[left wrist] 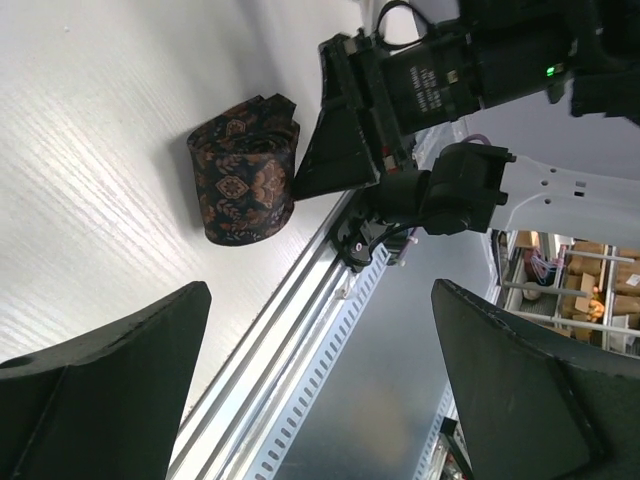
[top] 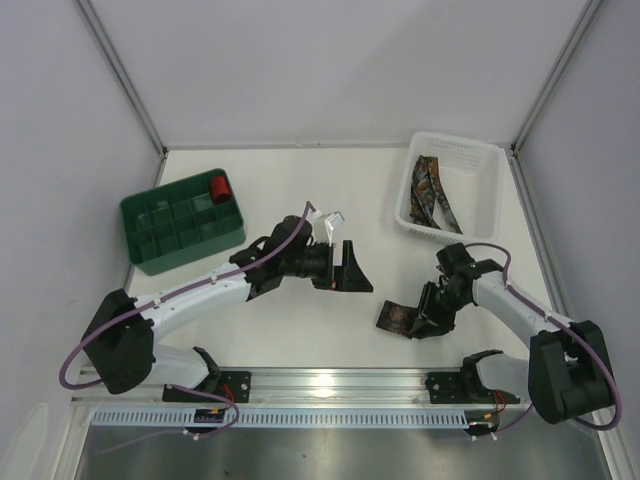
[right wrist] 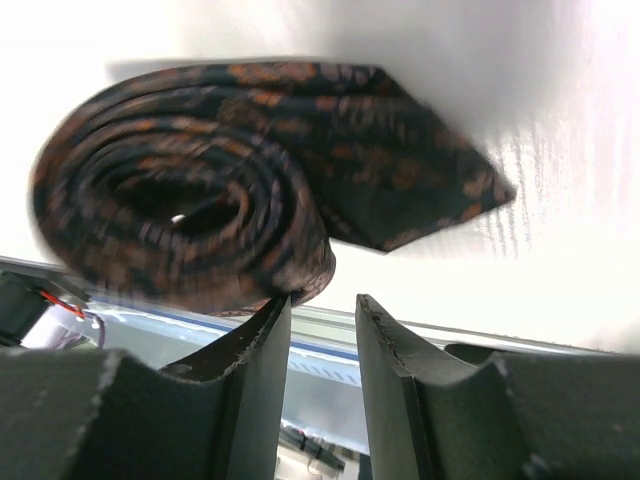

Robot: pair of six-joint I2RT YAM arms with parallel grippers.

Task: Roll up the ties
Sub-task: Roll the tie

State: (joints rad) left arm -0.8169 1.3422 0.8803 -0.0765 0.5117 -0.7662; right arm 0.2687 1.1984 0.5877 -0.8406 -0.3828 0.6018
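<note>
A rolled tie, dark with an orange-brown pattern, lies on the table near the front edge. Its pointed end sticks out from the coil. My right gripper is right beside it, open a little. Nothing is between the fingers, and the left fingertip touches the roll's outer edge. My left gripper is wide open and empty to the left of the roll. Its own view shows the roll ahead of the fingers. More ties lie unrolled in the white basket.
A green divided crate stands at the back left with a small red roll in one compartment. A small clear plastic piece sits on top of my left gripper. The metal rail runs along the front edge.
</note>
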